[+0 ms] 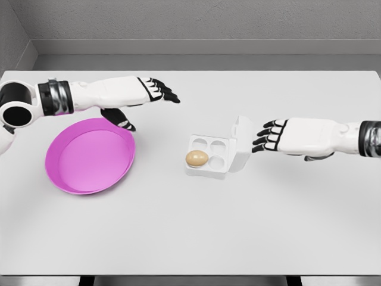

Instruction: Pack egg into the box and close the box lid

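One egg (197,158) sits in the white box (208,157), in the cell at about seven o'clock of its four-cell tray, so the packing half of the job looks done. The lid (241,145) stands raised along the box's three o'clock edge, leaning slightly outward, so closing is the step in hand.

The right hand (271,136) comes in from three o'clock with fingers extended and relaxed, holding nothing, its fingertips (260,132) just beside the outer face of the lid; whether they touch it I cannot tell. The left hand (156,90) hovers at about ten o'clock of the box, well apart from it, fingers spread and empty, above the far rim of the pink bowl (89,156), which lies on the counter (190,238) at nine o'clock of the box.

My judgement is that the next move belongs to the right hand: push the lid's upper edge toward nine o'clock so that it swings over on its hinge and drops onto the tray. The box looks light and may slide under a sideways push, so a downward finish would help seat the lid over the egg.

No brand, label or writing can be read anywhere.
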Controlling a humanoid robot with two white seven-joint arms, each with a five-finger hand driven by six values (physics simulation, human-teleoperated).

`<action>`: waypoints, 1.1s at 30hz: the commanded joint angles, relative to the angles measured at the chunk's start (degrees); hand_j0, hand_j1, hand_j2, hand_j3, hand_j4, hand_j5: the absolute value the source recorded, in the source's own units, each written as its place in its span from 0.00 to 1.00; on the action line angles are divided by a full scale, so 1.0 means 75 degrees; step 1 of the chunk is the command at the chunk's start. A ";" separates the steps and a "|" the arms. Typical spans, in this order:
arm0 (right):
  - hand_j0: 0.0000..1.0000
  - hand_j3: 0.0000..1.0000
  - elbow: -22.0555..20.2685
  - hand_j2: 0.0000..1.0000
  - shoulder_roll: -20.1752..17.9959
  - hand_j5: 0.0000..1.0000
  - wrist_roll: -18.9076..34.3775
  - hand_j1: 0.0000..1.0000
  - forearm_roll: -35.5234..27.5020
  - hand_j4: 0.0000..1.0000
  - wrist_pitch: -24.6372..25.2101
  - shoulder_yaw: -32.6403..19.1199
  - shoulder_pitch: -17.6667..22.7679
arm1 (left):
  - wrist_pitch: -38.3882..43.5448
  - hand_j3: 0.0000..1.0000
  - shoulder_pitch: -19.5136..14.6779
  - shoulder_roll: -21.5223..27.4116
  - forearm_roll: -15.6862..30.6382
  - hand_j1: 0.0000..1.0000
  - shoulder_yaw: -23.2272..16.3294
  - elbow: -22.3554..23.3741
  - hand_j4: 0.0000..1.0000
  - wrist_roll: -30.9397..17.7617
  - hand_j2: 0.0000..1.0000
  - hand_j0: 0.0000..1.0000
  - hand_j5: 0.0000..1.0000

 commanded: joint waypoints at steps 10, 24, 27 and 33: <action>1.00 1.00 -0.0010 1.00 0.0409 1.00 -0.0003 1.00 -0.0253 1.00 0.0018 0.0512 -0.0585 | 0.0017 1.00 0.0070 -0.0022 0.0041 1.00 0.0123 0.0005 1.00 -0.0138 1.00 1.00 1.00; 1.00 1.00 -0.0010 1.00 0.1733 1.00 -0.0003 1.00 -0.0253 1.00 0.0018 0.1602 -0.1559 | 0.0017 1.00 0.0211 -0.0010 0.0041 1.00 0.0287 -0.0077 1.00 -0.0162 1.00 1.00 1.00; 1.00 1.00 0.0002 1.00 0.1745 1.00 -0.0003 1.00 -0.0253 1.00 0.0018 0.1708 -0.1559 | 0.0017 1.00 0.0234 -0.0022 0.0041 1.00 0.0322 -0.0089 1.00 -0.0174 1.00 1.00 1.00; 1.00 1.00 0.0084 1.00 0.1675 1.00 -0.0003 1.00 -0.0277 1.00 0.0018 0.0607 -0.1524 | 0.0017 1.00 0.0234 -0.0010 0.0041 1.00 0.0322 -0.0101 1.00 -0.0185 1.00 1.00 1.00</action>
